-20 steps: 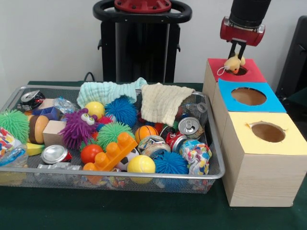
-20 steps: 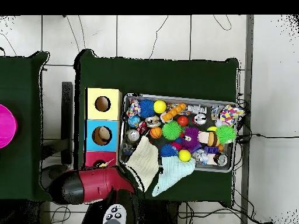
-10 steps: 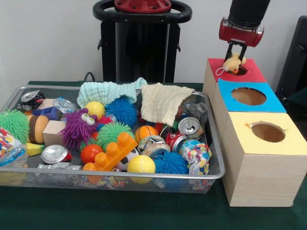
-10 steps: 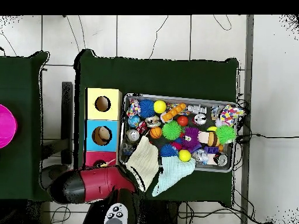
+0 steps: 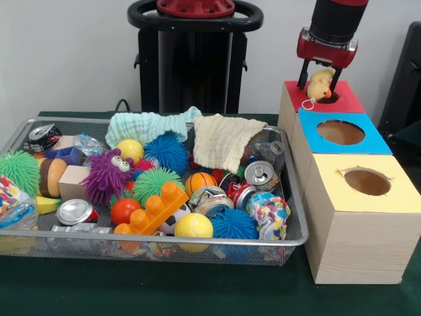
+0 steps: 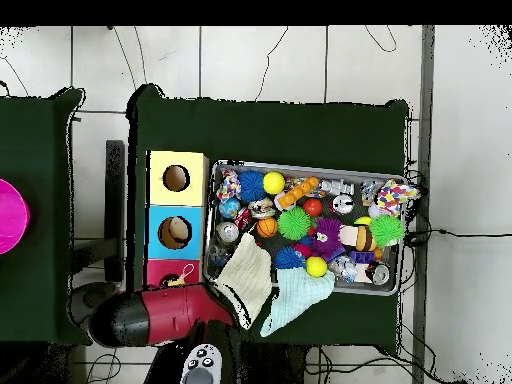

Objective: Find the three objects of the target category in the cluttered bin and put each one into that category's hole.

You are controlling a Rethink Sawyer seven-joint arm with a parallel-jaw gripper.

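The wire-mesh bin is full of toys, balls, crushed cans and two cloths; it also shows in the overhead view. To its right stand three wooden boxes with holed tops: red, blue and yellow. My gripper hangs over the red box's hole. Its jaws stand apart on either side of a small yellow plush toy with an orange beak and a white string. The toy's lower end is at the hole's rim. In the overhead view my arm hides the gripper.
The robot's black pedestal stands behind the bin. A cream cloth and a mint cloth drape over the bin's far rim. A dark object stands at the right edge. A pink round thing lies on the neighbouring table.
The gripper has sunk a little above the red box and its jaws have spread apart. The yellow toy stays at the hole, and its string hangs slightly lower.
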